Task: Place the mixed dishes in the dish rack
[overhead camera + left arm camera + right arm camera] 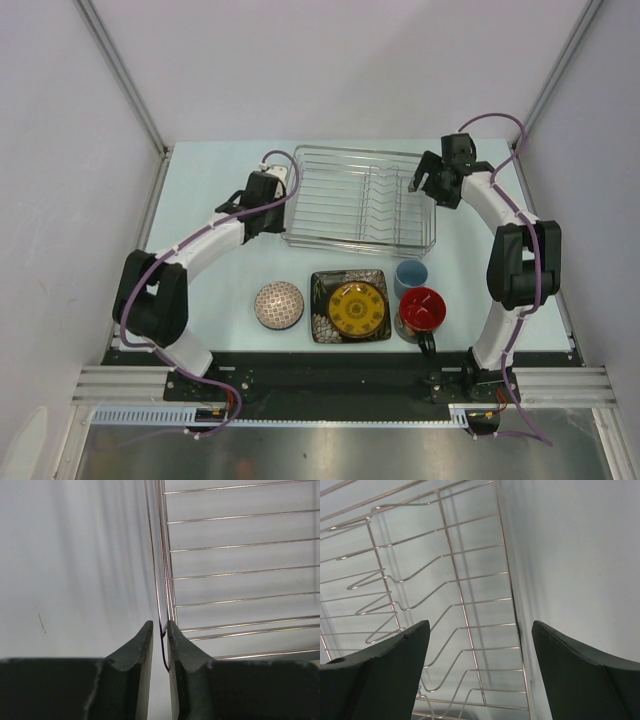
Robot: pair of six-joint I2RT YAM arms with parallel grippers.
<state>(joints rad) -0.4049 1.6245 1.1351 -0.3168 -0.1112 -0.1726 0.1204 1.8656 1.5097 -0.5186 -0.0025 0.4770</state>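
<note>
Top view: dish rack (350, 243) sits empty far-centre on the table (230, 290). The bowl (278, 305), square plate (350, 306), blue cup (410, 275) and mug (422, 310) are lined up nearer, none loaded. Left wrist: left gripper (160, 630) pinched on the rack's left rim wire. Right wrist: right gripper (480, 627) wide apart, right rim between its fingers. Step looks like steadying the rack, so close the right squarely before shifting, or it skews. No readable writing.

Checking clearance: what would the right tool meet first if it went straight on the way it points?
Probably the dish rack: its right rim wire runs between the fingers of the right tool; depth unclear.
</note>
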